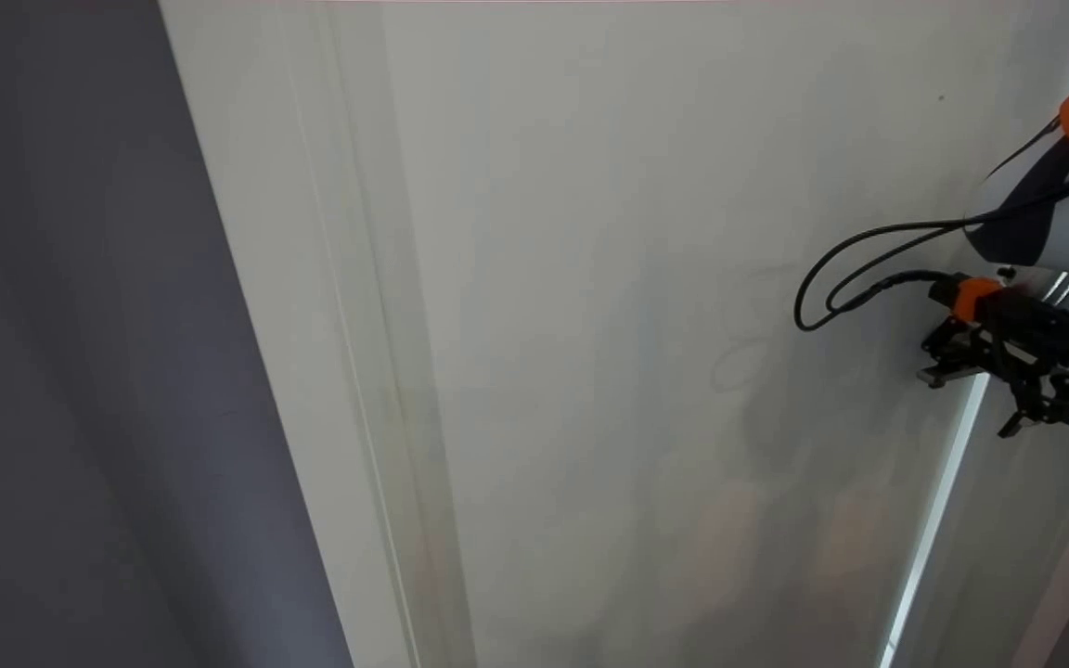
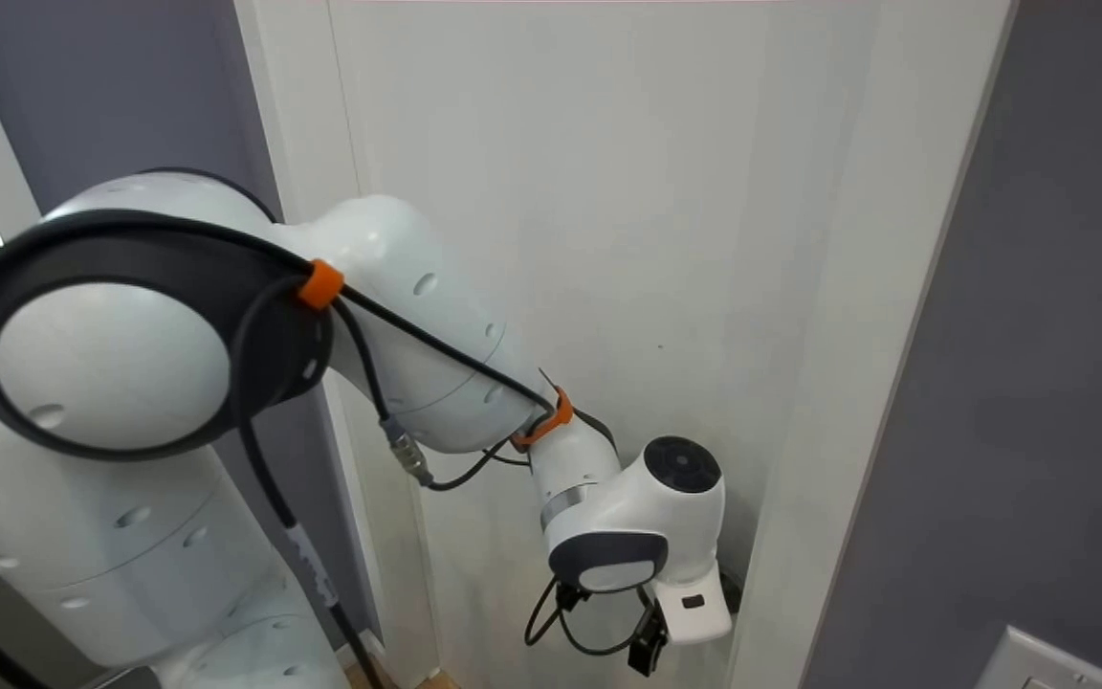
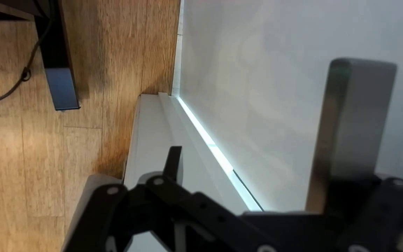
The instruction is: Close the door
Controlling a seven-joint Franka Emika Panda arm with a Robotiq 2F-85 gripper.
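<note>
Evidently I'm at the closing push, and I judge it close to its end. The door (image 1: 609, 306) fills the centre of an exterior view and runs up past twelve o'clock; a bright strip (image 1: 933, 510) marks its edge at four o'clock, which I take for the gap left to close. My tool (image 1: 972, 402) hangs near that edge, just past three o'clock. Its fingers (image 3: 360, 119) are spread wide with nothing gripped: the wrist view puts them at three and seven o'clock, and the strip shows between them. There the white frame (image 3: 159, 136) lies at eight o'clock, the door from twelve round to three. In an exterior view my arm (image 2: 446, 354) reaches down in front of the door, its far end between five and six o'clock. Whether the tool touches the door I can't tell. Next, I'd bring the fingers together, set them on the door clear of the gap, and press slowly until the strip is gone. Pushing with this spread, I'd risk catching a finger on the frame.
</note>
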